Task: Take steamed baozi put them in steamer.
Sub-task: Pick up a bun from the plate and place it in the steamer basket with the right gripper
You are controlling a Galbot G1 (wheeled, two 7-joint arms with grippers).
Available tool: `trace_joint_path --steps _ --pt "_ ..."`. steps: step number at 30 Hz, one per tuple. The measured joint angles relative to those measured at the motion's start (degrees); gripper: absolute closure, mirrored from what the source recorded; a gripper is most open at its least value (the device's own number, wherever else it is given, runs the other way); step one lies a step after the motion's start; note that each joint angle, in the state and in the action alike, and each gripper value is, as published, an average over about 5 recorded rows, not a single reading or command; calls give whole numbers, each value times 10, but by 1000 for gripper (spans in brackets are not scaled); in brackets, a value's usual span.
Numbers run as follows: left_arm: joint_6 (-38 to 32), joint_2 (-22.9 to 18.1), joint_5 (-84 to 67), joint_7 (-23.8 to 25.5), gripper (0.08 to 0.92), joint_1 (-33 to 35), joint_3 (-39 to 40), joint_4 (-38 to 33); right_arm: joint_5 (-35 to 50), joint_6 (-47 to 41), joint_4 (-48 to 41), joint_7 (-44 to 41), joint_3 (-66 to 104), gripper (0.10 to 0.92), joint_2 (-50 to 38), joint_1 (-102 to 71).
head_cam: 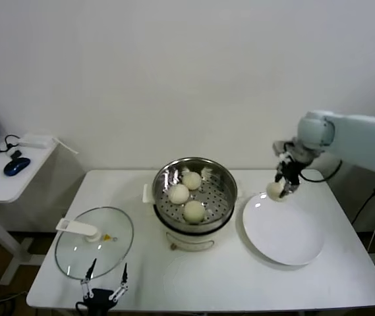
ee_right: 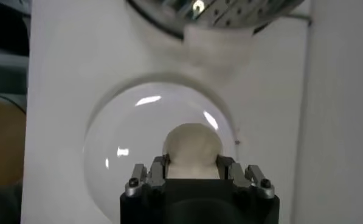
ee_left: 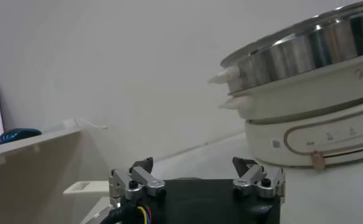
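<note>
One bun [head_cam: 275,190] is clamped between the fingers of the right hand [head_cam: 281,189], which are closed onto its sides; the right wrist view shows the same bun [ee_right: 191,149] gripped from both flanks directly over the white plate [ee_right: 117,152]. In the head view the bun sits at the plate's [head_cam: 286,237] 11 o'clock edge; it is held well above the plate, not touching it. Three more buns [head_cam: 186,193] lie on the perforated floor of the steamer [head_cam: 220,178], which stands at the tabletop's [head_cam: 345,263] centre, at 9 o'clock from the plate. The glass lid [head_cam: 95,242] lies flat at 8 o'clock from the steamer. The left hand [head_cam: 103,288] is parked at the tabletop's near edge, at 6 o'clock from the lid, fingers spread apart and holding nothing; the left wrist view shows this hand [ee_left: 196,181] open beside the steamer [ee_left: 303,55].
</note>
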Motion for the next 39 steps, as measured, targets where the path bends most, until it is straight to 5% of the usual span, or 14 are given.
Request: trace_joint_path --steps 16,39 --pt "-1 0 -2 0 177 -1 0 -2 117 -44 25 13 25 474 110 66" --pt "-3 0 1 -1 177 -3 -6 9 35 -83 -27 80 117 474 149 -125"
